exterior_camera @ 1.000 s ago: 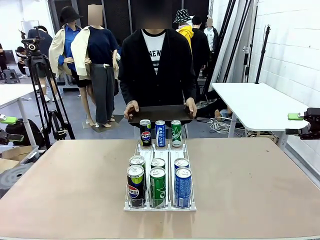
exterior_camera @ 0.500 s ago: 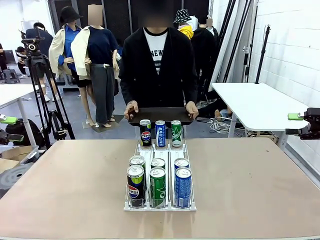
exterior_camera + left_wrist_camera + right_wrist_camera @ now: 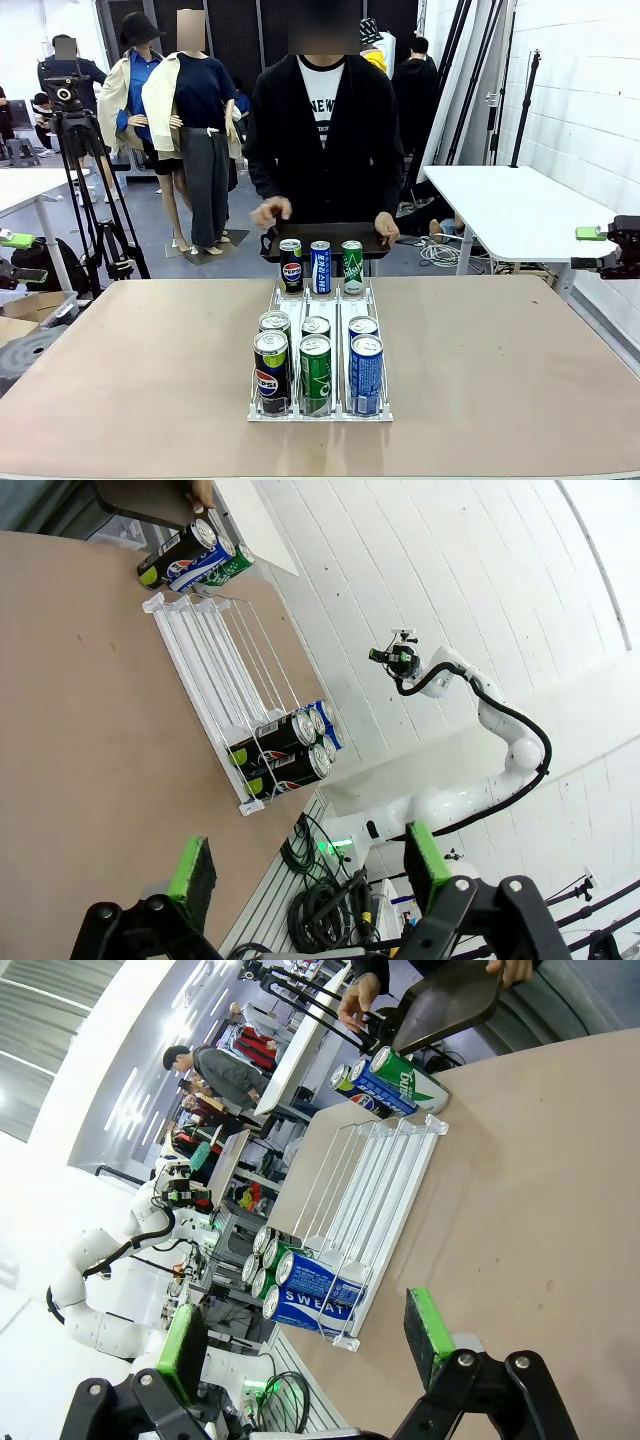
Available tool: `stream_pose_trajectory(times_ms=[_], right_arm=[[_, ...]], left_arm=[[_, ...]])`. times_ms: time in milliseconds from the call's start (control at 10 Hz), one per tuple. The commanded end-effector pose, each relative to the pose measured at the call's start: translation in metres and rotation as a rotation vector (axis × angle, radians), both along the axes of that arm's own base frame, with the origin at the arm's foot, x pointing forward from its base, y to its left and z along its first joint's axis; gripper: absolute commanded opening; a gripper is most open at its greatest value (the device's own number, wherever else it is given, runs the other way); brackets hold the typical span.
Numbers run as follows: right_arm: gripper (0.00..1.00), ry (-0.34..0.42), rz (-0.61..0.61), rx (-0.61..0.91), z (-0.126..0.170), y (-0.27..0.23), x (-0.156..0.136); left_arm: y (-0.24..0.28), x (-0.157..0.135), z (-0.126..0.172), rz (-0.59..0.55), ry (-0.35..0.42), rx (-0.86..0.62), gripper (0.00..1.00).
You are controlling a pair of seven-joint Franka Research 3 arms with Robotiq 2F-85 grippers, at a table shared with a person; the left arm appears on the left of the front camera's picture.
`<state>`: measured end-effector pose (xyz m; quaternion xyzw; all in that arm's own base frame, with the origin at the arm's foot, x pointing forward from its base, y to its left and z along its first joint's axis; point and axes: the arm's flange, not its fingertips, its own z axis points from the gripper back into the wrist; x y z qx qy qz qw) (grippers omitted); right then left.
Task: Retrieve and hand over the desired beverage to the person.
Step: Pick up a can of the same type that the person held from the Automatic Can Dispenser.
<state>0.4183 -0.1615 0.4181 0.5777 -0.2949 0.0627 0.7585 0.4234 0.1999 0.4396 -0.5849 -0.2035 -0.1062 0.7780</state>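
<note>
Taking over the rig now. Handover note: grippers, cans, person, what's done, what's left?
Left gripper: open, empty, clear of the rack.
Right gripper: open, empty.
White rack mid-table, six cans at its near end: Pepsi, green, blue lanes. Three cans stand past its far end.
Person at the far edge holds a dark tray.
Done: nothing picked.
Left: learn the wanted drink, grasp it, hand it over.

Bright, even indoor light, soft shadows; wrist views bend at edges.
</note>
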Motion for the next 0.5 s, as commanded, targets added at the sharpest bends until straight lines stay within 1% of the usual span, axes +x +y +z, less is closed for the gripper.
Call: stream_pose_trajectory(times_ms=[0, 400], right_arm=[[1.00, 0.005, -0.009, -0.001, 0.0000, 0.0029, -0.0032], [1.00, 0.005, -0.009, -0.001, 0.0000, 0.0029, -0.0032]], left_arm=[[0.0012, -0.0004, -0.0001, 0.001, 0.001, 0.006, 1.00], [0.0012, -0.0004, -0.0001, 0.001, 0.001, 0.006, 1.00]])
